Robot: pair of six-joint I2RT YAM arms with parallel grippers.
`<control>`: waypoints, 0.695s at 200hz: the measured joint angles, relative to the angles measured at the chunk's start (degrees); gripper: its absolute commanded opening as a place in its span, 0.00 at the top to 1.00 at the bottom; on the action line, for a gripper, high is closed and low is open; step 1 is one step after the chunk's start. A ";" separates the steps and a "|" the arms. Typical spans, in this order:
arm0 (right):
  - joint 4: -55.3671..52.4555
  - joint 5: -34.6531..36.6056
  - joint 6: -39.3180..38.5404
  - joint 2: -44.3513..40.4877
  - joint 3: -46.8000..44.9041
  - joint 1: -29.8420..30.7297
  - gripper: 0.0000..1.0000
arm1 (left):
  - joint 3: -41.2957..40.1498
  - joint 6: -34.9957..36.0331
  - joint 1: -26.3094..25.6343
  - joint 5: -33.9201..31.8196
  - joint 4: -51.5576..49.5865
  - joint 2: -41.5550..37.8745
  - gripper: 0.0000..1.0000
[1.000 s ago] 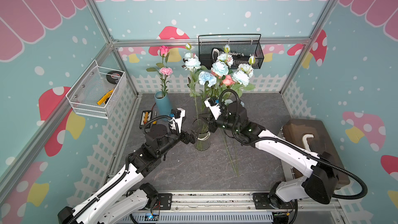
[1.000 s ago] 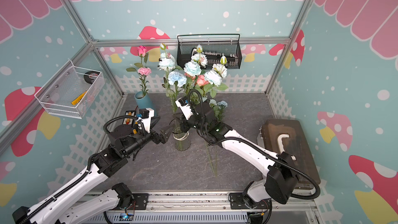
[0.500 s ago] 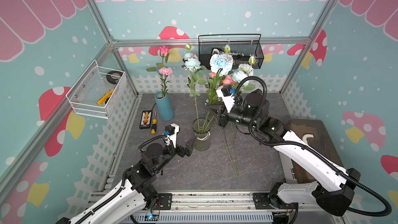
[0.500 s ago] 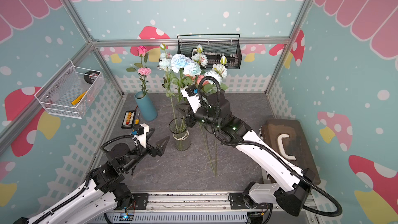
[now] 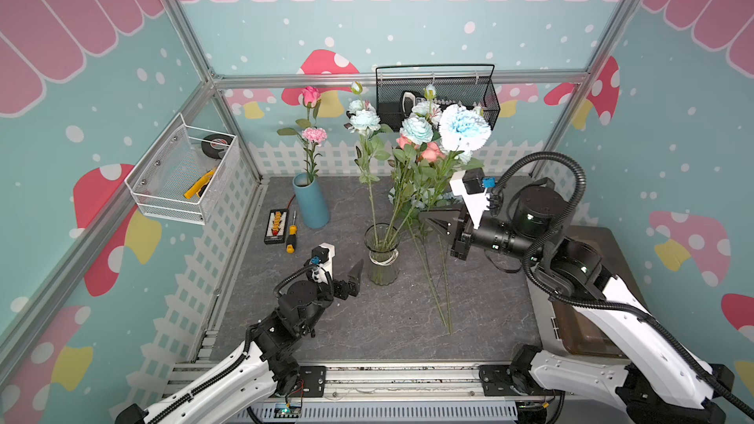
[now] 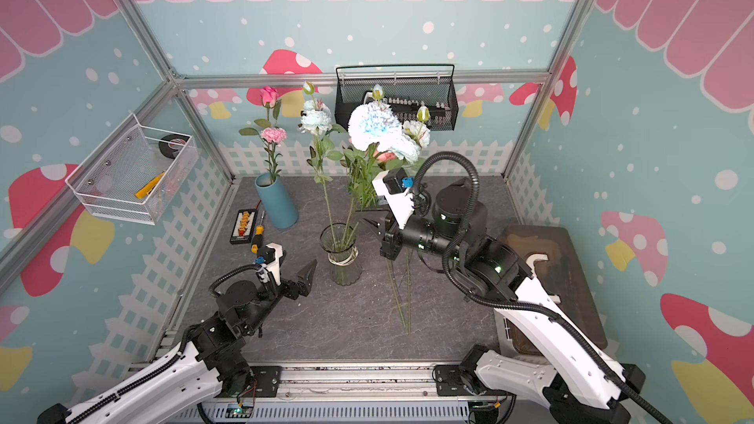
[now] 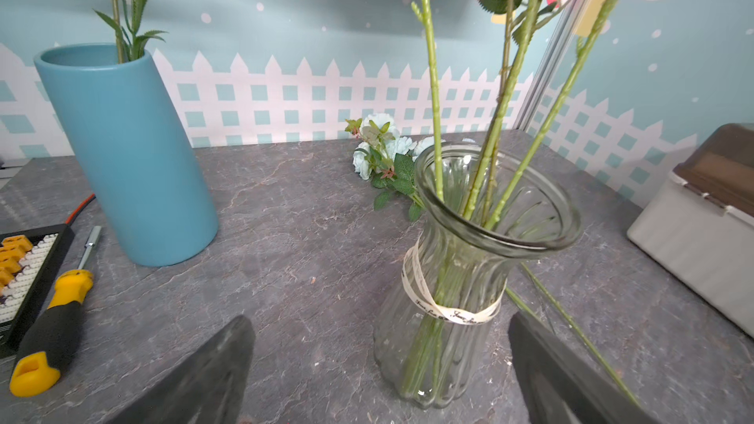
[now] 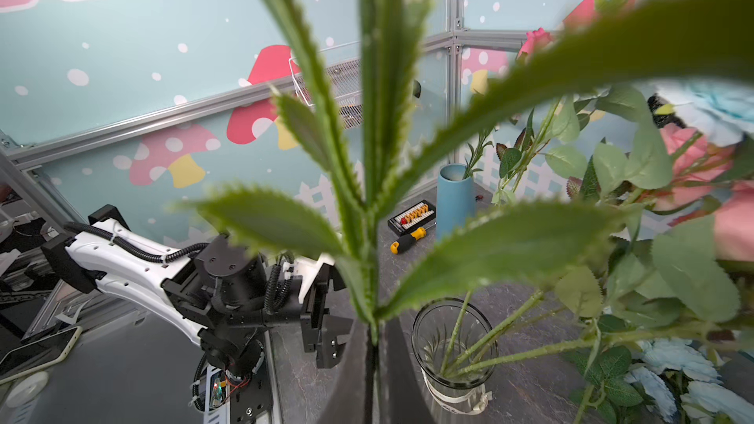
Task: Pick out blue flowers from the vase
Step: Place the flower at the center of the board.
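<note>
- While reading outward from 6 o'clock, logged left gripper (image 7: pixel 379 320) at 7 o'clock: spread wide, empty, just short of glass vase (image 5: pixel 382 256), not touching it.
- Found blue sprays (image 7: pixel 379 148) flat on the table at 5 o'clock, stems pointing to 6, blooms toward 12, just past the vase.
- Logged right gripper (image 5: pixel 428 218) at 3 o'clock, pressed together on the leafy stem of one blue flower (image 5: pixel 464 129). Foot of that stem hidden; judged clear of the rim.
- Noted more blue blooms (image 5: pixel 364 120) standing in the vase at centre, mixed with salmon roses (image 5: pixel 432 152).
- Judged handling: light; stem stiff yet springy; leaves and petals soft, liable to snag on neighbours.
- Take hold on bare stem between rim and lowest leaves, then draw out along the stem's own line. Expect the vase to tip under a sideways pull.
- Noted blue ceramic vase (image 5: pixel 312 205) at 11 o'clock and wire basket (image 5: pixel 436 95) at 12: no part in this.
</note>
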 measured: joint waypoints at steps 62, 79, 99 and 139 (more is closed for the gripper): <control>-6.69 7.63 0.02 -9.44 -8.74 -0.57 1.00 | -1.14 0.02 0.07 -1.38 3.98 1.81 0.03; -8.81 11.63 0.09 -11.15 -10.84 -0.90 1.00 | -1.16 0.02 0.07 -1.40 4.31 2.89 0.03; -11.17 17.70 0.31 -13.77 -13.40 -1.68 1.00 | -1.20 0.02 0.07 -1.38 4.70 3.54 0.03; -13.73 25.09 1.20 -15.08 -15.65 -5.99 1.00 | -1.22 0.00 0.07 -1.40 5.31 3.69 0.03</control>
